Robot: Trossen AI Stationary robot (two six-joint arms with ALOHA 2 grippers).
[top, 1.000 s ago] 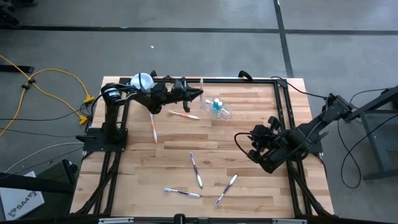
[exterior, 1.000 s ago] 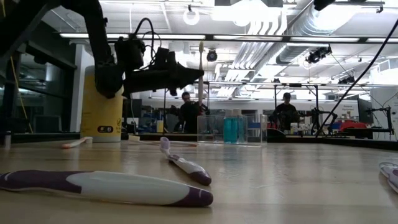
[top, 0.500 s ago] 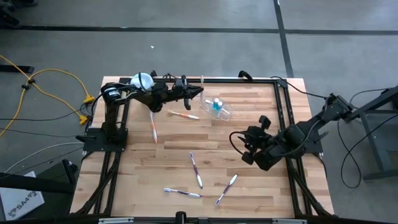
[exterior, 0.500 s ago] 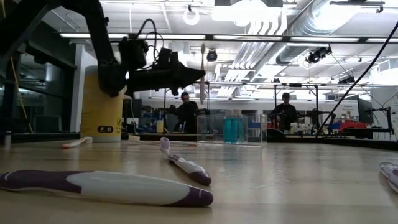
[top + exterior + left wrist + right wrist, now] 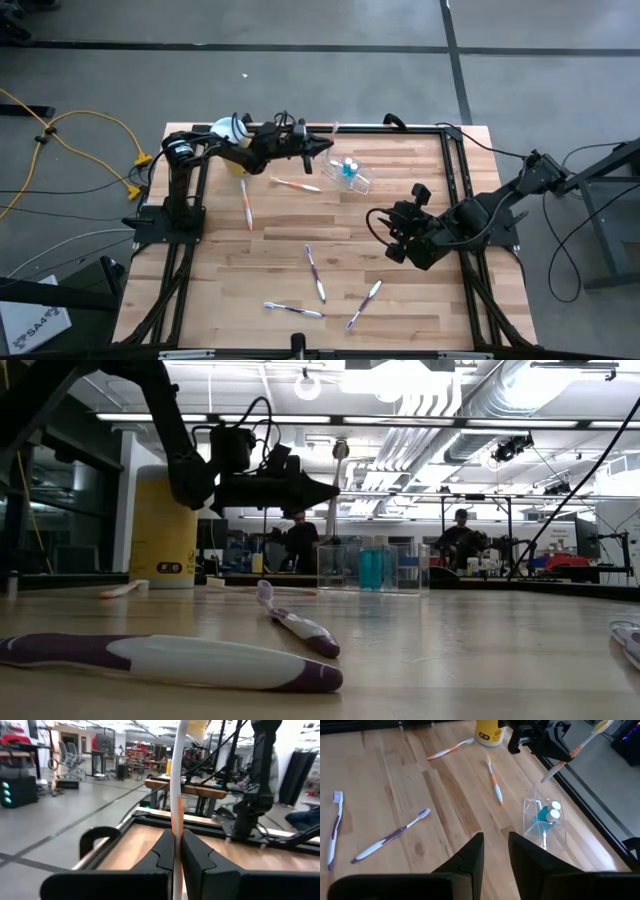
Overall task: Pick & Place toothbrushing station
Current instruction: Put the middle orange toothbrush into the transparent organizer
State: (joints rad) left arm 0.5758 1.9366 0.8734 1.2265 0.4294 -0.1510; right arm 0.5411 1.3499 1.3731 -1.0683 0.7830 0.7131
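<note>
Toothbrushing station point(image 5: 348, 173), a small clear colourless plastic holder cup with white-capped blue items inside, stands on the pale wooden slatted table point(image 5: 400, 310) near its far edge, roughly midway between the two arms. Just beside it, raised off the table, the left gripper point(image 5: 327, 147) is clamped on a white-and-orange toothbrush point(image 5: 178, 795), its fingers point(image 5: 165, 852) pressed against the handle from both sides; in the right wrist view the brush slants above the cup with its lower end close over the cup's rim. Behind that arm stands a yellow canister point(image 5: 164, 528). The right gripper point(image 5: 385, 237) hovers over the middle of the table, well apart from the cup, its fingers point(image 5: 472, 852) parted with nothing between them. Two more orange-handled toothbrushes point(image 5: 296, 185) lie near the canister, and three purple-and-white toothbrushes point(image 5: 315, 272) are scattered over the near half of the table.
</note>
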